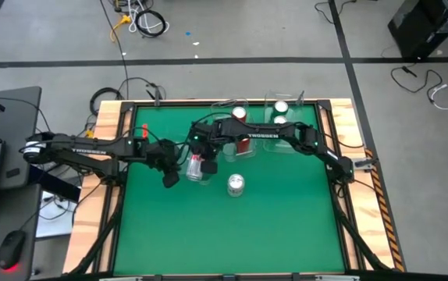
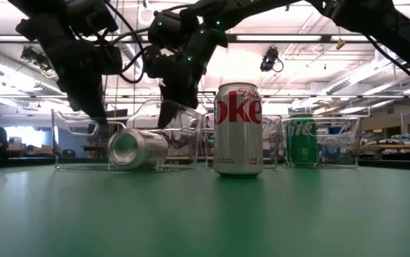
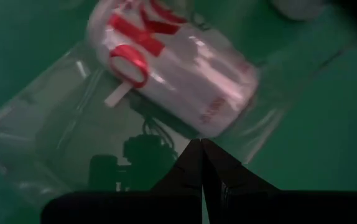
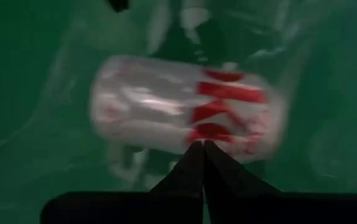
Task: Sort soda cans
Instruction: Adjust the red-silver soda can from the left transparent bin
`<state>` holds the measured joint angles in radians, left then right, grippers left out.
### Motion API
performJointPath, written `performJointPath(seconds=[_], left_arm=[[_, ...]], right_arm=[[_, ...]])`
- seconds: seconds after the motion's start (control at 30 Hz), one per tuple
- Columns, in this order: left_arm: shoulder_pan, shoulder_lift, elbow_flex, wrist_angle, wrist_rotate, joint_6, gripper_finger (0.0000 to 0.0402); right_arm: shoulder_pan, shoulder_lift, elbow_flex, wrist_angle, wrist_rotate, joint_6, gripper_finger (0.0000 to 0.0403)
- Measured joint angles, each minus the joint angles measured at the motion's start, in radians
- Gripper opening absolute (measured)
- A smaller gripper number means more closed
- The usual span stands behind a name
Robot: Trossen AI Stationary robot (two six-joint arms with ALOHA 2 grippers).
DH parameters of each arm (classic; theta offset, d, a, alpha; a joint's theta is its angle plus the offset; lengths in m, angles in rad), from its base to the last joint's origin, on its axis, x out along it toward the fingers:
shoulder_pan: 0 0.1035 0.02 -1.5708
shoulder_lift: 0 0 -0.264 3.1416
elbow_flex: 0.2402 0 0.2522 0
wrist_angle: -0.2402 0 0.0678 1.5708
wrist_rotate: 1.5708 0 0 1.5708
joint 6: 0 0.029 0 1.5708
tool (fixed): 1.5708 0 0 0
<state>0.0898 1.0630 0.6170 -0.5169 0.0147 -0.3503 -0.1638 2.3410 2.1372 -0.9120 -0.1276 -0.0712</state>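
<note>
Green table [image 1: 286,226]: both closed hands [image 1: 169,178] [image 1: 209,165] crowd a toppled silver can [image 2: 137,148] inside its clear bin [image 2: 76,146].

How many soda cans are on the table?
6: one silver can lying in a clear bin, another upright mid-table, two red cans behind, two green cans at the back; one red partly covered.

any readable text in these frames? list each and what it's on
"oke": upright silver can, low view; small script above it too small to read.
"ite": green can in a clear bin.
"TROSSEN": left arm and right arm, high view.
Red letters, only "K" clear: tipped silver can, left wrist view.
</note>
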Motion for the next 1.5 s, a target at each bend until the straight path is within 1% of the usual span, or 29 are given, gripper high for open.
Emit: performJointPath(seconds=[0.07,0.1,0.23,0.3,0.4,0.43,0.53,0.7,0.8,0.87,1.03,1.2,1.3,1.43,1.5], left_arm=[[0.0,0.0,0.0,0.017,0.033,0.007,0.0],[-0.001,0.0,0.0,0.029,0.054,0.014,0.0],[-0.015,0.012,0.0,0.098,0.146,0.043,0.0],[-0.024,0.011,-0.001,0.1,0.164,0.051,0.0],[-0.033,0.011,0.0,0.11,0.16,0.052,0.0],[-0.036,0.011,0.0,0.111,0.159,0.052,0.0],[-0.045,0.011,0.0,0.103,0.14,0.055,0.0],[-0.046,0.011,0.0,0.068,0.055,0.053,0.0],[-0.046,0.01,0.0,0.088,0.072,0.052,0.0],[-0.046,0.012,0.001,0.1,0.081,0.054,0.0],[-0.045,0.044,0.002,0.101,0.086,0.054,0.0],[-0.046,0.106,0.001,0.103,0.083,0.054,0.0],[-0.047,0.138,0.002,0.107,0.053,0.056,0.0],[-0.048,0.147,0.003,0.112,0.003,0.054,0.0],[-0.048,0.145,0.002,0.109,-0.025,0.05,0.0]], right_arm=[[0.005,0.013,0.0,0.001,-0.068,-0.008,0.0011],[0.006,0.016,-0.001,0.001,-0.082,-0.01,0.0011],[0.018,0.029,-0.002,0.017,-0.093,-0.016,0.0012],[0.019,0.032,-0.005,0.029,-0.086,-0.006,0.0012],[0.019,0.03,-0.042,0.153,-0.043,0.046,0.0012],[0.019,0.03,-0.042,0.169,-0.028,0.069,0.0012],[0.019,0.03,-0.043,0.174,0.014,0.098,0.0013],[0.014,0.011,-0.045,0.164,0.08,0.1,0.0013],[0.014,-0.01,-0.045,0.172,0.193,0.095,0.0016],[0.005,-0.015,-0.045,0.174,0.241,0.094,0.0015],[-0.024,0.019,-0.045,0.17,0.243,0.114,0.0012],[-0.031,0.048,-0.043,0.13,0.213,0.125,0.0015],[-0.026,0.048,-0.043,0.094,0.192,0.127,0.0014],[-0.023,0.041,-0.043,0.061,0.176,0.128,0.0008],[-0.023,0.035,-0.043,0.053,0.144,0.133,0.0008]])
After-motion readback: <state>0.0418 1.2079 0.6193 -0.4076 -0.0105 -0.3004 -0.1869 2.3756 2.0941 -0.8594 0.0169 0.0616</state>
